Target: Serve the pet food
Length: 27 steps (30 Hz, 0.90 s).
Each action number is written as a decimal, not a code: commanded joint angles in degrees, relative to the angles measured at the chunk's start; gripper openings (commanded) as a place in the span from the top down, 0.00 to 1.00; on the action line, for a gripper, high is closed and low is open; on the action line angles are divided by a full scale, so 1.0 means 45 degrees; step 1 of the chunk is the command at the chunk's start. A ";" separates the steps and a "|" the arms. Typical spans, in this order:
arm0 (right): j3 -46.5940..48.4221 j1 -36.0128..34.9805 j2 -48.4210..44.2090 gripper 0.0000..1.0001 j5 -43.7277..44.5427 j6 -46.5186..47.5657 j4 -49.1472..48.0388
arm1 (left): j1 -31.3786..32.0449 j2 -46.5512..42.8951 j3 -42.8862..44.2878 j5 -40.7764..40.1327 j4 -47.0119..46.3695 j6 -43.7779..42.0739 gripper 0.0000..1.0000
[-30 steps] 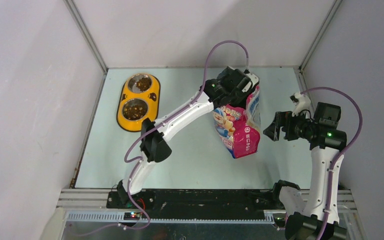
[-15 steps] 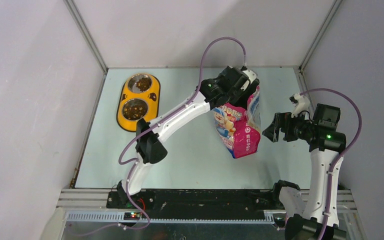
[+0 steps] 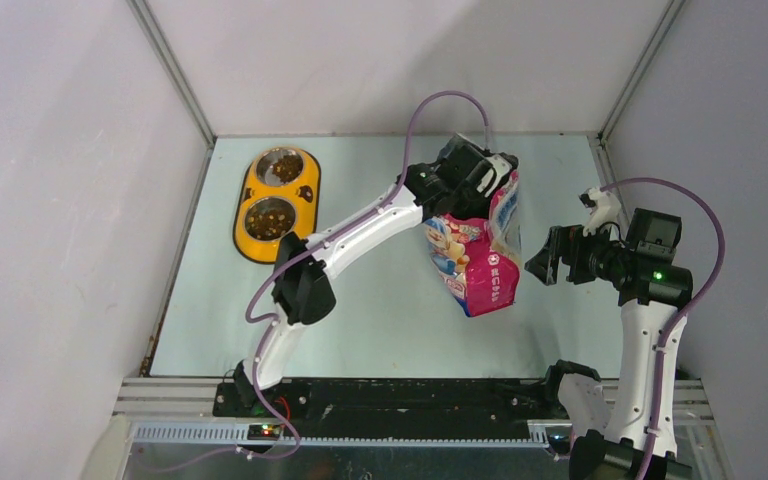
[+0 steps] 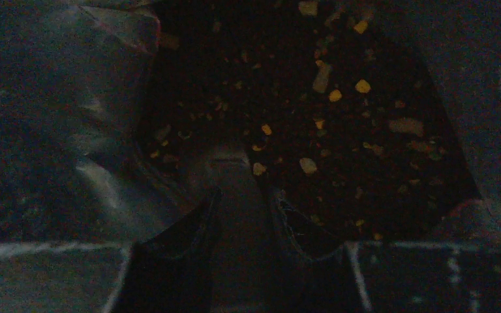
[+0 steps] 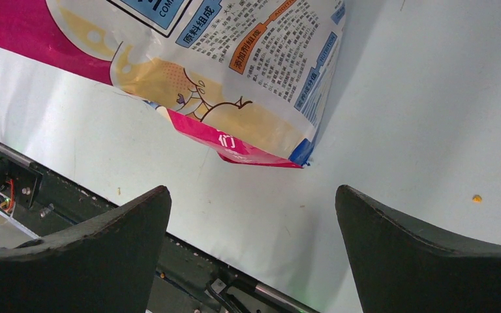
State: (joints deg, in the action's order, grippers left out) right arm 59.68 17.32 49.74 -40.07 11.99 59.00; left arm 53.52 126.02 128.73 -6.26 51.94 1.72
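Observation:
The pink-blue cartoon-cat bag (image 3: pixel 475 262) stands open on the table, and its printed side shows in the right wrist view (image 5: pixel 235 65). My left gripper (image 3: pixel 488 175) reaches into the bag's mouth. The left wrist view is dark. It shows the pet food (image 4: pixel 339 130) as a dark brown heap with some lighter pellets inside the bag. There my left gripper (image 4: pixel 244 195) is shut on a pale clear handle, apparently the scoop (image 4: pixel 229 171), whose bowl lies low at the heap's edge. My right gripper (image 3: pixel 546 256) is open and empty to the right of the bag, with its jaws wide apart (image 5: pixel 253 195).
A yellow double-bowl feeder (image 3: pixel 250 190) sits at the far left, with kibble in both steel bowls. One stray pellet (image 5: pixel 477 198) lies on the table near my right gripper. The black rail at the table's front edge (image 5: pixel 189 251) is just below it. Walls close in on three sides.
My left wrist has moved slightly lower and turned at the bag's mouth, and the bag's top edge moved with it. The right arm has barely moved.

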 commanded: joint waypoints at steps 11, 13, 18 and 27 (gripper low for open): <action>-0.0045 -0.0041 -0.0047 0.00 0.0049 -0.0221 -0.0404 | 0.0010 -0.0807 -0.0775 0.6672 0.0222 0.2789 1.00; -0.0055 -0.0041 -0.0055 0.00 0.0076 -0.0208 -0.0371 | -0.0056 -0.0922 -0.0950 0.7379 -0.0048 0.3245 1.00; -0.0054 -0.0041 -0.0037 0.01 0.0159 -0.0150 -0.0382 | -0.0231 -0.1257 -0.1145 0.8412 -0.0554 0.3988 1.00; -0.0051 -0.0022 0.0026 0.01 0.0444 -0.0077 -0.0377 | -0.1179 -0.1670 -0.1023 1.0247 -0.1688 0.5088 1.00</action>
State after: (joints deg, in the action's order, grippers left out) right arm 59.68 17.32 49.76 -39.07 11.16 58.92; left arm 49.52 123.66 124.07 24.49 48.07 16.82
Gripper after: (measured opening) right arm 0.994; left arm 0.307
